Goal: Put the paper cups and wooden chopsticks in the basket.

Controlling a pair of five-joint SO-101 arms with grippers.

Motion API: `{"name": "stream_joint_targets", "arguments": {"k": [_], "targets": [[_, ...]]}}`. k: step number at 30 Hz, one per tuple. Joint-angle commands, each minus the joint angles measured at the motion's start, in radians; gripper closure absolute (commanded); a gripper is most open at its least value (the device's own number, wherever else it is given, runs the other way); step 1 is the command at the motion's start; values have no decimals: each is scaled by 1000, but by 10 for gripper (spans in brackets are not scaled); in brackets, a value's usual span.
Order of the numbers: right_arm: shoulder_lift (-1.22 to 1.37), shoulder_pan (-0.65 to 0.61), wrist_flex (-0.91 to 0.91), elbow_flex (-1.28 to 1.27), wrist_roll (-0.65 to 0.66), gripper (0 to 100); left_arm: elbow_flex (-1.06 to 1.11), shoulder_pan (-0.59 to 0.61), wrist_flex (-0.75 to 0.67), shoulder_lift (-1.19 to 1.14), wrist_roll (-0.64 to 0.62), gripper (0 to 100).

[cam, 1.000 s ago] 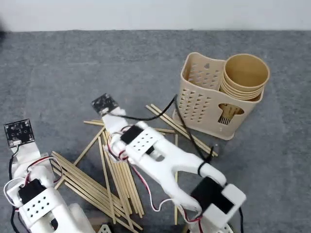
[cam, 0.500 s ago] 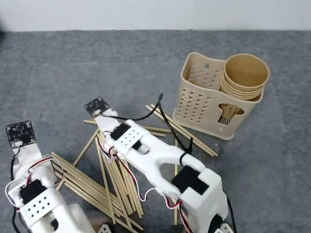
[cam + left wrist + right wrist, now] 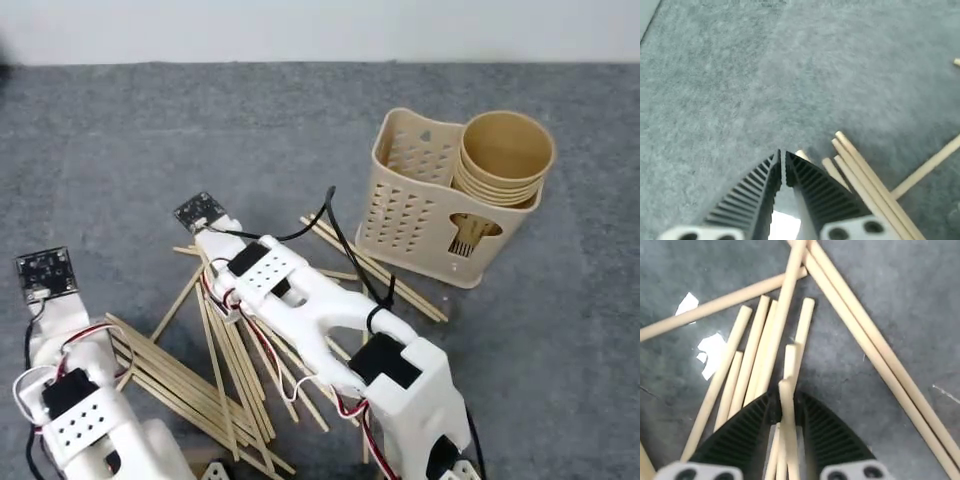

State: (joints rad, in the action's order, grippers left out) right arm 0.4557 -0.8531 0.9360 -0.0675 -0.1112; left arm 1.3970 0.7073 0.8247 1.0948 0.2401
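From up high, the basket (image 3: 420, 215) is standing on the grey mat (image 3: 150, 130) at about 2 o'clock. The paper cups (image 3: 505, 150) are sitting stacked in the basket's 3 o'clock side compartment. The wooden chopsticks (image 3: 180, 385) are lying in a messy pile at about 7 o'clock, well apart from the basket. A few loose sticks (image 3: 420, 303) are lying just beside the basket on its 7 o'clock side. My right arm (image 3: 310, 310) is stretching over the pile from 6 o'clock, and my left arm (image 3: 70, 410) is sitting at 8 o'clock. At my left wrist, my left pincer (image 3: 781, 159) is showing only a thin crack between its jaws and is gripping nothing. Some stick ends (image 3: 855, 165) are lying just beside it on the mat. At my right wrist, my right pincer (image 3: 786, 399) is squeezing one chopstick (image 3: 786, 387) between its jaws, and other sticks are fanning out on the mat around its tips.
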Motion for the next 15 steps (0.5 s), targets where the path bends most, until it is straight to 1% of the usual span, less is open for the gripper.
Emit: {"name": "stream_joint_targets", "arguments": {"k": [1, 7, 12, 15], "targets": [[-7, 13, 53, 9, 12, 990, 4, -14, -18, 31, 8, 982], [-53, 15, 153, 71, 12, 990, 7, -29, -17, 31, 8, 982], [-180, 15, 202, 110, 14, 991, 27, -64, -21, 32, 25, 982], [-263, 15, 203, 112, 48, 991, 28, -66, -21, 32, 35, 982]]}}
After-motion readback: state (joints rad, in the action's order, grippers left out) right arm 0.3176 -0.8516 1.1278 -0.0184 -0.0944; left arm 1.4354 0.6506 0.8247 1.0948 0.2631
